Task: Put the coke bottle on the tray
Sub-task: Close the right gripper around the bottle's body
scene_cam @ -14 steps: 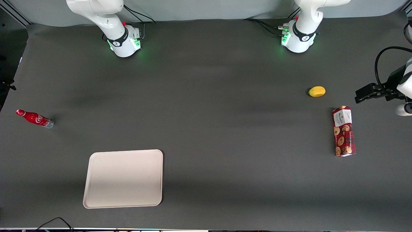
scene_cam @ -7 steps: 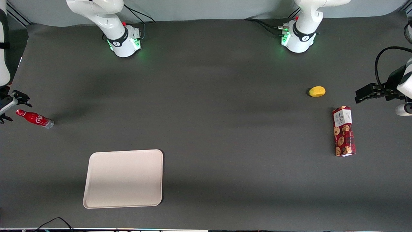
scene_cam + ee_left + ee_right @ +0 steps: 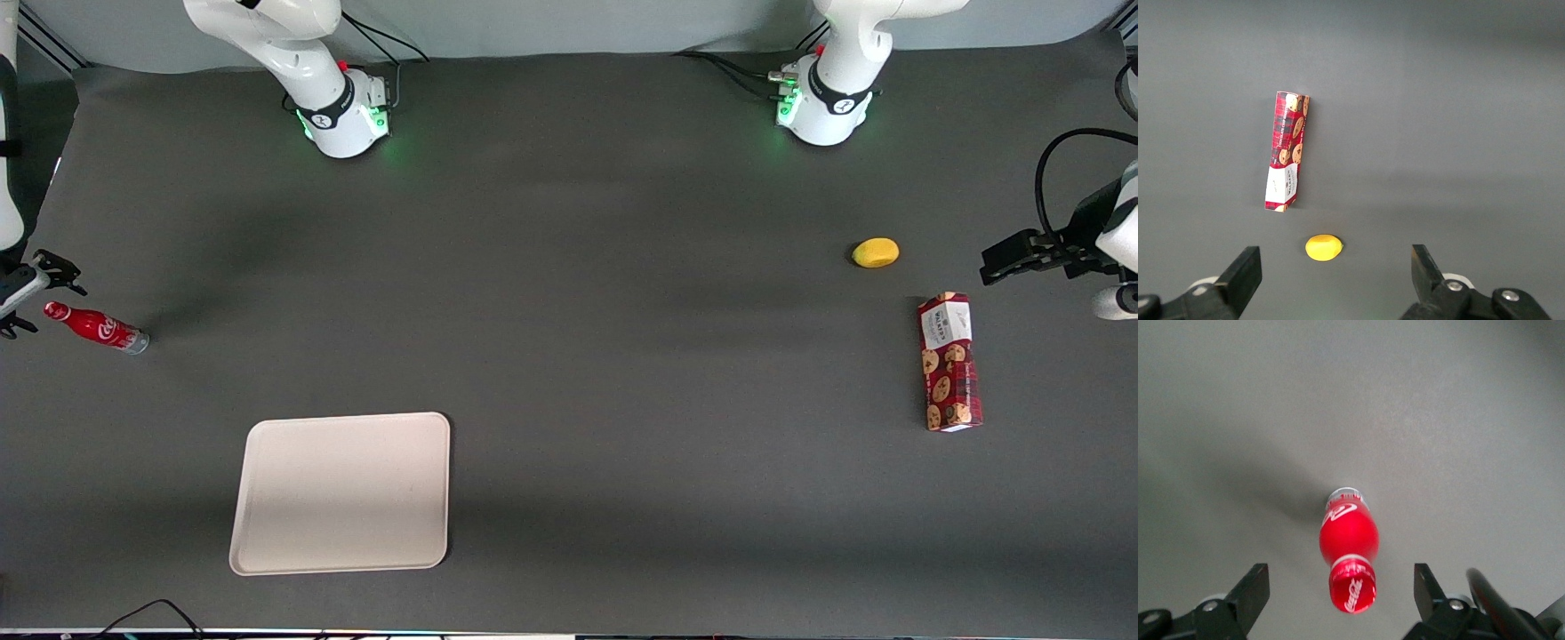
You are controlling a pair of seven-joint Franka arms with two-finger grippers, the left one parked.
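The coke bottle is small, slim and red with white script, and stands at the working arm's end of the table. In the right wrist view I look down on its red cap, with the silvery base showing beneath. My gripper is at the table's edge, just above the bottle's cap and open. In the right wrist view the gripper has one finger on each side of the cap, well apart from it. The cream-beige tray lies flat, nearer the front camera than the bottle.
A red cookie box and a yellow lemon-like object lie toward the parked arm's end; both also show in the left wrist view, the box and the yellow object. The arm bases stand farthest from the camera.
My gripper has come into the front view at the working arm's end and now hangs over the bottle's cap. Bottle and tray have not moved.
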